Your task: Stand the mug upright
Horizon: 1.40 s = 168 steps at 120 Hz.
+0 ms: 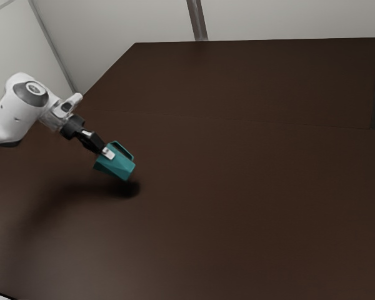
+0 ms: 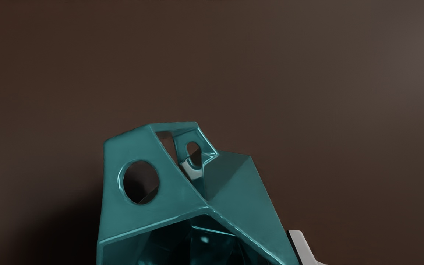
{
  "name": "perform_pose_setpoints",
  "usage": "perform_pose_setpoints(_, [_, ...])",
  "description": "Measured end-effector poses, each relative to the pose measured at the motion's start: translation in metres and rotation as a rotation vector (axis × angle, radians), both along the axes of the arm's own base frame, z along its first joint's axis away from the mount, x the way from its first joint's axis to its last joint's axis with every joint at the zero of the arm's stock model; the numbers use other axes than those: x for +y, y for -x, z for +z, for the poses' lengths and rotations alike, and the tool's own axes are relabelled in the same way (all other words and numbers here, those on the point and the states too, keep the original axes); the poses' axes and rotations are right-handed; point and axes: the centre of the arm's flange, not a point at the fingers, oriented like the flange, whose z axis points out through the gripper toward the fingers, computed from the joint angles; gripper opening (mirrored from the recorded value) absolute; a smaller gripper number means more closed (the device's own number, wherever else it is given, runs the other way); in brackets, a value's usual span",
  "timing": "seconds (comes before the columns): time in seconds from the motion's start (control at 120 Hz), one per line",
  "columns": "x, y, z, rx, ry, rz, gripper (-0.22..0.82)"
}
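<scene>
A: Where's the mug (image 1: 117,165), quick?
B: Up off the table (image 1: 250,206), AFAICT: its shadow (image 1: 132,190) lies just beneath it. Tilted, mouth (image 2: 153,225) facing back at the hand, base pointing away & somewhat down.
A: And the gripper (image 1: 108,152)?
B: Right at the mug, mouth end, on the ext. view's left of it. Grasping the mug, I'd say: one fingertip (image 2: 302,247) is against its outer wall, & it's held up at a slant. Can't make out the far contact, tho.
A: So which step?
B: Mid-job, prob. the righting: pick-up looks done, mug not yet upright.
A: Next move?
B: Turn the hand so the mug's base comes level underneath & mouth faces up, then lower till the base sits flat, then let go. Go slow; a slanted base cd catch an edge & tip it on release. Keep the handle (image 2: 110,206) clear too, it sticks out from the mug's side.
A: Count, pls.
B: 1 mug, w/ 1 handle & 1 mouth. 2 round holes thru the handle piece, wrist view. 1 gripper at the mug, 1 arm (image 1: 15,112) behind it, twd the ext. view's left. 1 fingertip in the wrist view, beside the mug. 1 table below the mug.
</scene>
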Motion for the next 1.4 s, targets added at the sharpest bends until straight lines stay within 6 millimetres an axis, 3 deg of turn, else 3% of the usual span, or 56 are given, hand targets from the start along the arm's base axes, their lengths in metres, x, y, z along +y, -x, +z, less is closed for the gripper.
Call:
perform_pose_setpoints(0.108, [-0.041, -0.007, 0.033, -0.044, -0.189, -0.087, -0.18])
perform_pose_setpoints(0.3, [-0.095, -0.004, 0.053, -0.078, -0.41, -0.128, -0.18])
perform_pose_setpoints(0.592, [-0.2, 0.005, 0.049, -0.109, -0.63, -0.194, -0.18])
perform_pose_setpoints(0.808, [-0.24, 0.018, 0.033, -0.097, -0.695, -0.167, -0.18])
perform_pose_setpoints(0.95, [-0.255, 0.024, 0.021, -0.081, -0.727, -0.153, -0.18])
perform_pose_setpoints(1.075, [-0.255, 0.025, 0.014, -0.061, -0.748, -0.12, -0.18])
perform_pose_setpoints(1.4, [-0.195, 0.025, -0.006, 0.045, -0.767, 0.058, -0.18])
